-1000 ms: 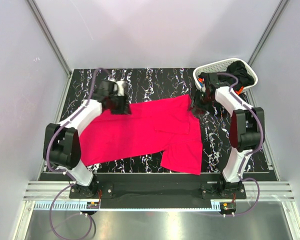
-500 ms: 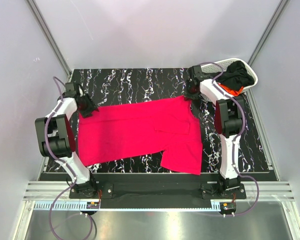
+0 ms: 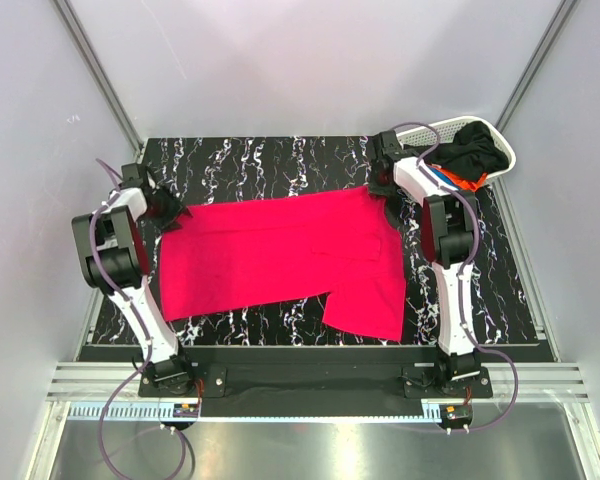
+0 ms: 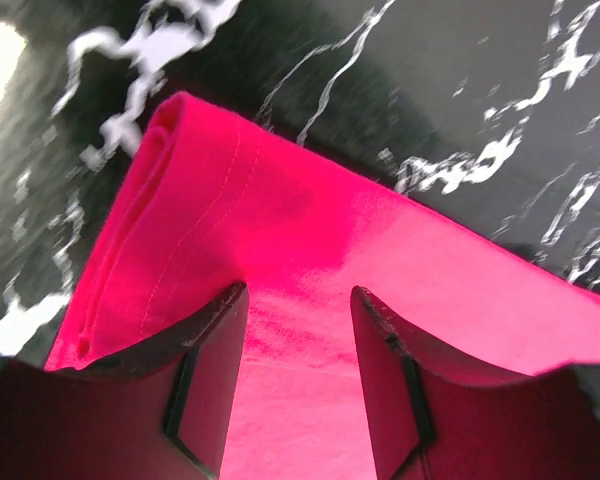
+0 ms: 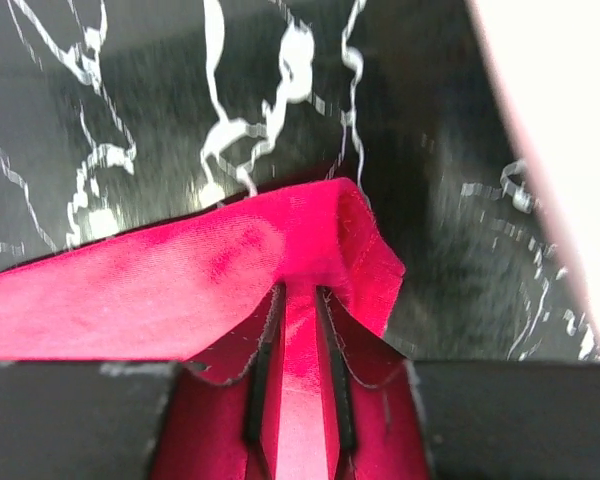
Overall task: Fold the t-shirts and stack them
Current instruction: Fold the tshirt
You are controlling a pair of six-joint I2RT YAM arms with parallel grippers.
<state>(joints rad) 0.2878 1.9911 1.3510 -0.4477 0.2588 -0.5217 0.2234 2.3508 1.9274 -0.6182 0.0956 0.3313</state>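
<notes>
A large pinkish-red t-shirt (image 3: 280, 250) lies spread flat across the black marbled table (image 3: 280, 160). My left gripper (image 3: 172, 213) is at its upper left corner. In the left wrist view its jaws (image 4: 300, 290) stand apart, open, with the shirt cloth (image 4: 310, 220) lying flat across the gap and a folded hem to the left. My right gripper (image 3: 388, 203) is at the shirt's upper right corner. There the jaws (image 5: 299, 290) are narrow, shut on a strip of the red cloth (image 5: 180, 280). A black t-shirt (image 3: 477, 150) and an orange one (image 3: 458, 180) sit in the basket.
The white lattice basket (image 3: 420, 133) stands at the back right corner, just beyond my right gripper; its white wall (image 5: 560, 120) fills the upper right of the right wrist view. Grey enclosure walls surround the table on three sides.
My left gripper moved left from the shirt's top middle to its upper left corner, and the shirt stayed nearly in place. My right gripper came down at the upper right corner.
</notes>
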